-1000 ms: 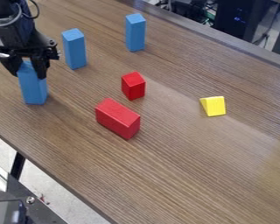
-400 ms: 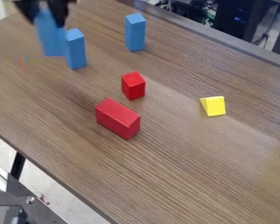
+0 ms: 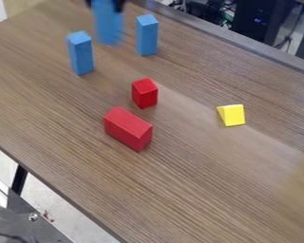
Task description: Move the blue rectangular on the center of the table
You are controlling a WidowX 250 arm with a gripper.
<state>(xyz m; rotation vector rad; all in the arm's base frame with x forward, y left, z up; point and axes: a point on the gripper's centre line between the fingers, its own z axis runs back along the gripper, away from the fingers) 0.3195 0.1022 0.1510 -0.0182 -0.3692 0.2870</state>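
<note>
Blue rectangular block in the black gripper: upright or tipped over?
Upright: the blue rectangular block hangs lengthwise down from the black gripper, roughly parallel to the standing blue block beside it.

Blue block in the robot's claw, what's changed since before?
The black gripper carried the tall blue rectangular block toward the picture's top and rightward, and still holds it. The two other blue blocks, two red blocks and small yellow wedge stayed put.
</note>
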